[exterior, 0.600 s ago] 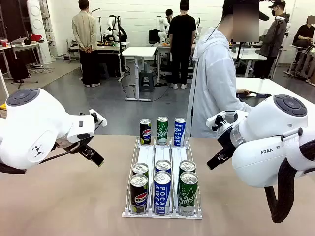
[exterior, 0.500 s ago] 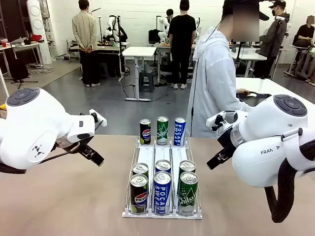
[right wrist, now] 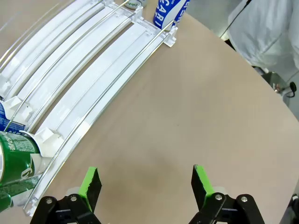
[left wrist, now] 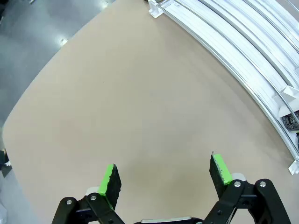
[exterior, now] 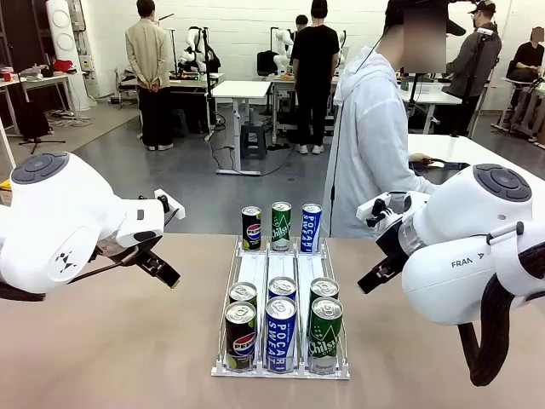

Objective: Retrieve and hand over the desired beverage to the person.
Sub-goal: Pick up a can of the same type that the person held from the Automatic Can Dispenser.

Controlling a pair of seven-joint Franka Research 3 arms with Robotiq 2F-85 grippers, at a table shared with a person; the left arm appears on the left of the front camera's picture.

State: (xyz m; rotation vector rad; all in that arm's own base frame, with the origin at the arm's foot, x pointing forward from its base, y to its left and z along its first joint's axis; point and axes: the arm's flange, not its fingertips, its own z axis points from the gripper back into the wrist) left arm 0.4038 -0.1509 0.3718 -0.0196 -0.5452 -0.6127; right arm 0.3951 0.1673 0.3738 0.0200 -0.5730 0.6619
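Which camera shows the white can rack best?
The front view: the whole rack, three lanes, nine cans. The left wrist view has a stretch of its rails upper right; the right wrist view has its lanes, cans at either end.

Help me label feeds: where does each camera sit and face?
Front: robot's side, facing across the table at the person; left arm and right arm show.
Left wrist: on the left arm, facing down at table by the rack; open jaws show.
Right wrist: on the right arm, facing down at the rack; open jaws show.
Shared: all show the rack.
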